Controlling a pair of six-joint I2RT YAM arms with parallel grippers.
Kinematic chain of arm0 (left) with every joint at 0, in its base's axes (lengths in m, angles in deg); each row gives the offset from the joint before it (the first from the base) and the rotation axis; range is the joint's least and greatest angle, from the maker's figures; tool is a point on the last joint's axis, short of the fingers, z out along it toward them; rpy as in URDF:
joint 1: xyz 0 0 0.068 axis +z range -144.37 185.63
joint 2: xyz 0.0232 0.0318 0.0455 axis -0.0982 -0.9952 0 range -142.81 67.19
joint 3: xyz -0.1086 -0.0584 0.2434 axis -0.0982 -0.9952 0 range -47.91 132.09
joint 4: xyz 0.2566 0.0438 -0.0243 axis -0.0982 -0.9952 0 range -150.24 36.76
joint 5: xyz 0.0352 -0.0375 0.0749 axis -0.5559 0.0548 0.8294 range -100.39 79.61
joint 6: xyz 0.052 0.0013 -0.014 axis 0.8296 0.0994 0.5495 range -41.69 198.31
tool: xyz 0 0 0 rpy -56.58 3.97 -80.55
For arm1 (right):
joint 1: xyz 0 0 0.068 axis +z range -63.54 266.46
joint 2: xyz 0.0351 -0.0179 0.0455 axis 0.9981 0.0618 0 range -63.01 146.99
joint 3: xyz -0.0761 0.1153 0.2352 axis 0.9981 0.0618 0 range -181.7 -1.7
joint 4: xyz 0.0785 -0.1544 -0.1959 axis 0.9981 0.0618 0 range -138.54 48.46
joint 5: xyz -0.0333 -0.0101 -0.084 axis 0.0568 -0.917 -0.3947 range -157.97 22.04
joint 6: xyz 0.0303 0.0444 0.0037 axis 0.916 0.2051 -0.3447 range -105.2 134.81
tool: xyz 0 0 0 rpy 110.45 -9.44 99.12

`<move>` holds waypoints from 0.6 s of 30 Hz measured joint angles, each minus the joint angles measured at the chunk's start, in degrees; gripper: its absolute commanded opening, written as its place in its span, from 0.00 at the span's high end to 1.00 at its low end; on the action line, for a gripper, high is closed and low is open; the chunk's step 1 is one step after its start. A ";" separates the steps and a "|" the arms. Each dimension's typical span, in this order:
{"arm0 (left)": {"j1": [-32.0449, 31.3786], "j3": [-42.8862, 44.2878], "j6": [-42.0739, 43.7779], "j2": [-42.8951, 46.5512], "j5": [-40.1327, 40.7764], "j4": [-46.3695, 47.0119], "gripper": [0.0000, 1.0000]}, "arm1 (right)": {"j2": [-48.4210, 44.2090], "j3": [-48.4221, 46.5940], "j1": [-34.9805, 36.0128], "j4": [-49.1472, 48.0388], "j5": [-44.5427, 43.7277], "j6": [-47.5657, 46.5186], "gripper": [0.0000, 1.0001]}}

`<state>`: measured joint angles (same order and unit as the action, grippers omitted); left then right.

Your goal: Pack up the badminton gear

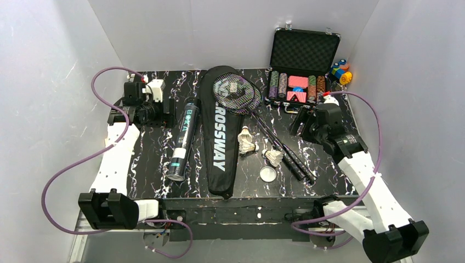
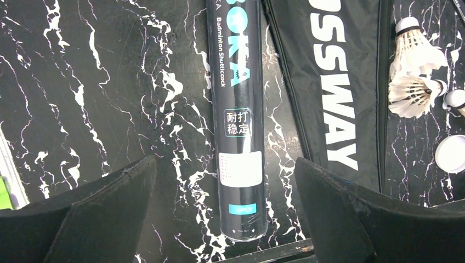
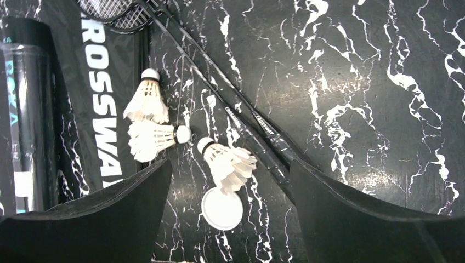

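Hovering far left, left gripper [image 2: 225, 164] has fingers spread, empty, near far end of shuttlecock tube [image 1: 182, 139]. CROSSWAY bag [image 1: 219, 142] lies just right of tube. Two racquets [image 1: 257, 112] have heads on bag, handles angled near-right. Three shuttlecocks [image 1: 248, 141] and round lid [image 1: 268, 174] lie between bag and handles. Right gripper [image 3: 230, 164] has fingers spread, empty, near poker chip case [image 1: 299, 66].

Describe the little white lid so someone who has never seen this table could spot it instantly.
On the black marbled table, find the long black CROSSWAY bag lying down the middle. Just right of its near end, by the front edge, sits the round white lid, beside the nearest shuttlecock. Unlike the feathered shuttlecocks, it is a plain flat disc.
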<state>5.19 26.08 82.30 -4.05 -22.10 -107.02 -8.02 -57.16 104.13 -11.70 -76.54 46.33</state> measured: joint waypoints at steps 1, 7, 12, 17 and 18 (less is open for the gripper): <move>0.00 0.00 -0.02 -0.28 0.20 0.09 0.02 | -0.37 -0.44 1.27 0.68 -0.76 0.04 0.12; 0.00 0.00 0.59 -4.76 -0.22 1.27 0.02 | -0.50 -1.77 8.13 3.80 -4.74 0.92 0.11; -1.73 1.92 1.55 -14.38 -0.48 1.77 0.02 | -0.22 -1.77 11.26 5.70 -6.58 1.99 0.10; -4.42 4.20 2.91 -23.12 -0.17 3.28 0.02 | 0.17 -1.77 14.29 7.10 -8.33 3.04 0.10; -4.83 4.57 3.28 -24.61 -0.22 3.54 0.02 | 0.20 -1.77 15.02 7.26 -8.76 3.17 0.09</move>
<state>0.35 30.65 85.58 -28.66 -22.31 -103.48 -7.83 -58.93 119.14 -4.45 -85.31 49.50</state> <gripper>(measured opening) 0.981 0.904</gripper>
